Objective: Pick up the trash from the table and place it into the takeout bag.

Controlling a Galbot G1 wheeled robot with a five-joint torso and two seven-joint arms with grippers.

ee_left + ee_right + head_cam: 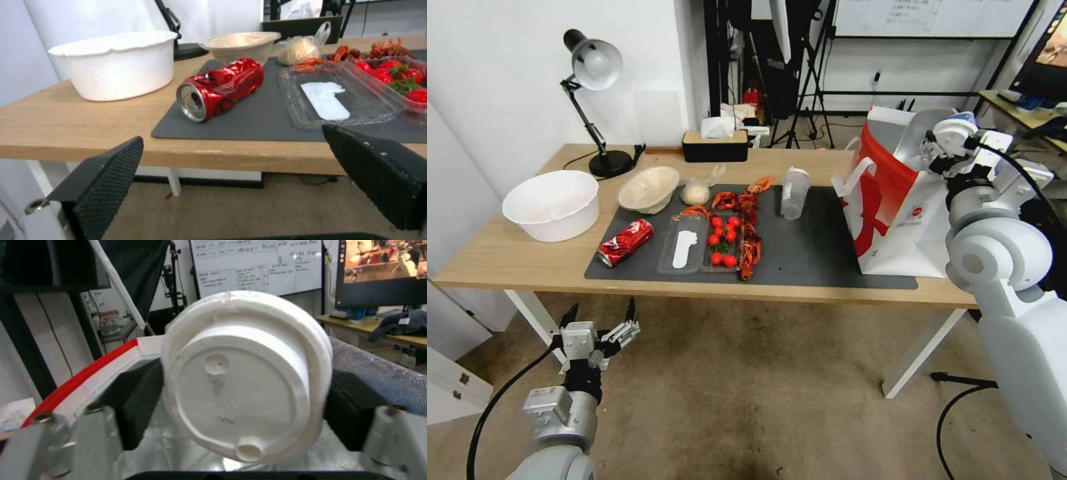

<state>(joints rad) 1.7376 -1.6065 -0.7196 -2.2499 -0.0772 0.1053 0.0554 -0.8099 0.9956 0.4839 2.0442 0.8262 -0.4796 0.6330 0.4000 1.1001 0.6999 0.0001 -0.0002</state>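
Observation:
My right gripper (948,145) hangs over the open mouth of the takeout bag (894,207), opening around the blue paper cup, whose white lid (245,373) faces the wrist camera above the silvery lining (382,373). On the dark mat (820,257) lie a crushed red soda can (626,242) (220,88), a beige bowl (648,189), a knotted clear bag (696,193) and a clear plastic cup (794,193). My left gripper (599,319) is open and holds nothing, low in front of the table (514,257), facing the can.
A white tub (552,203) and a desk lamp (594,67) stand at the table's left end, with a tissue box (715,145) at the back. A clear tray with tomatoes (704,247) and crayfish shells (750,230) lie mid-mat.

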